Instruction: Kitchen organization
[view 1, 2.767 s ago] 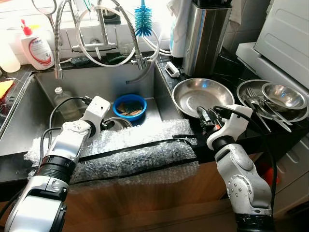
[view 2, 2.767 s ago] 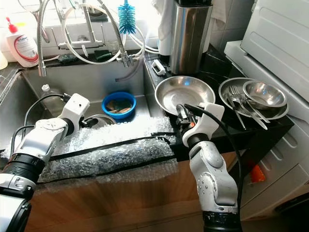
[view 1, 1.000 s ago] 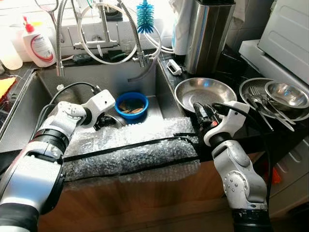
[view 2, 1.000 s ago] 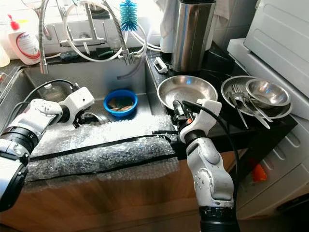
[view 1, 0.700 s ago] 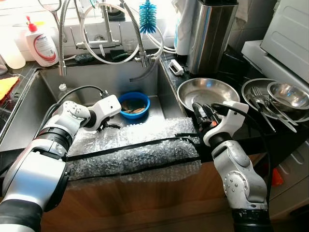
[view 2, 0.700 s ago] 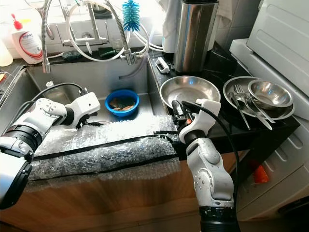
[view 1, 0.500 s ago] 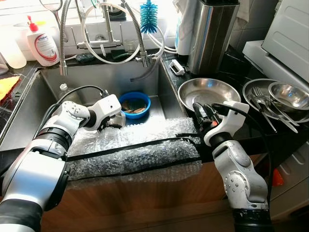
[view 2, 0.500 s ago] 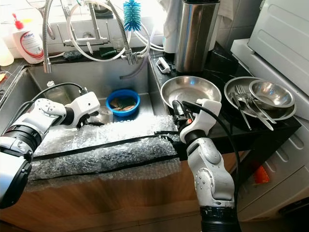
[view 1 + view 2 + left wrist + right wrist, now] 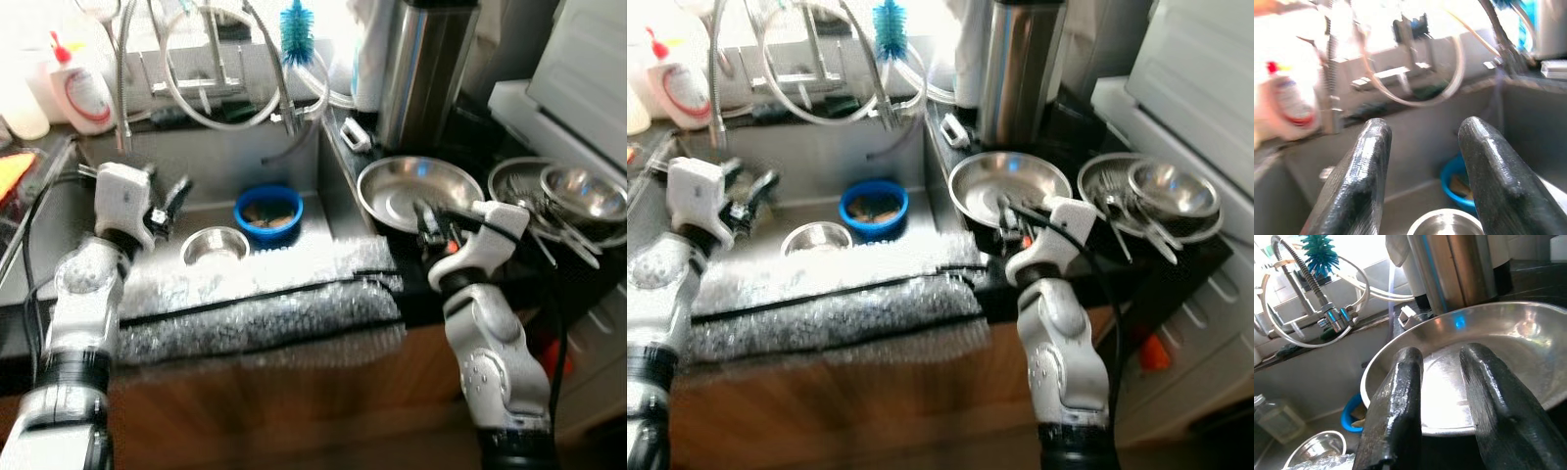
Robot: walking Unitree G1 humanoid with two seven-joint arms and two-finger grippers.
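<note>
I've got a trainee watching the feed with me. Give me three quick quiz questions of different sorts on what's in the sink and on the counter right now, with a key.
1. True or false: the left pincer is shut on the small steel bowl in the sink.
2. Multiple choice: the blue bowl sits A) on the counter, B) in the sink beside the small steel bowl, C) on the bubble wrap.
3. Fill in: the right pincer hovers at the near rim of the large steel ____.

Key: 1 false, it is open above the sink, holding nothing; 2 B; 3 bowl.
</note>
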